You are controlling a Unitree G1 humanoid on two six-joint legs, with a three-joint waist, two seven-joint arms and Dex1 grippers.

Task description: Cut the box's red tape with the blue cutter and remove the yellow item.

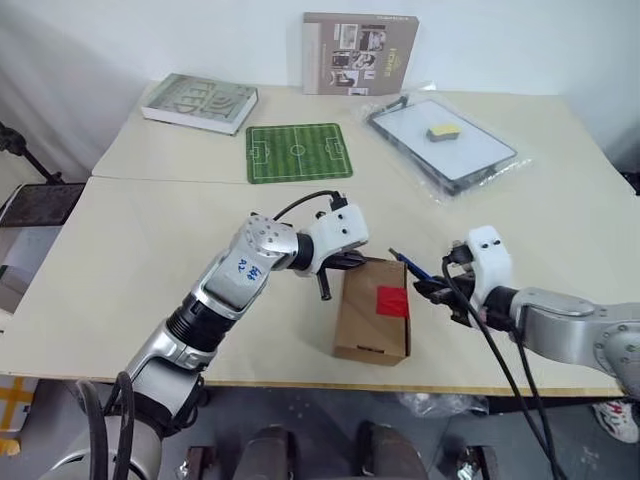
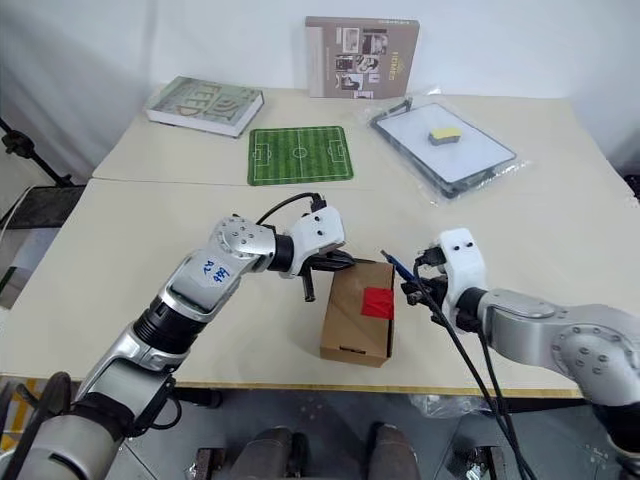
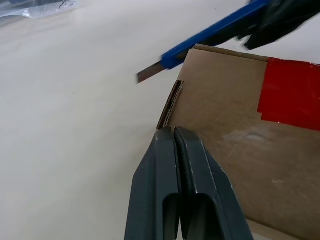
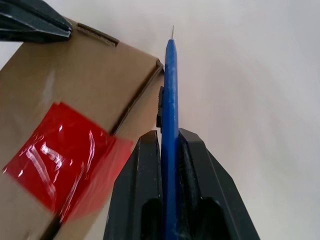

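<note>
Blue cutter is sitting clamped between the two black fingers of the right gripper, which is closed on its handle; the blade is out, showing as a short grey tip in the left wrist view. Taking the box as the landmark, the cutter is lying just beside the box's right far corner, its long axis running from the gripper toward that corner and past it, blade end pointing away from the robot and slightly to the left; the blade itself is clear of the cardboard and is not touching the red tape. The tape is sitting on the box's top face at its right edge, folding over that edge, and appears whole, with no cut line visible. The box is lying flat near the front edge of the table, its long axis running roughly from the robot outward, flaps closed. The left gripper is resting with its fingers pressed together at the box's left far corner, steadying it by judgement rather than gripping it. As to progress: the cutter is in hand and brought up to the box; cutting the tape, opening the flaps and taking out the yellow item are all outstanding. The yellow item is presumably inside the closed box.
</note>
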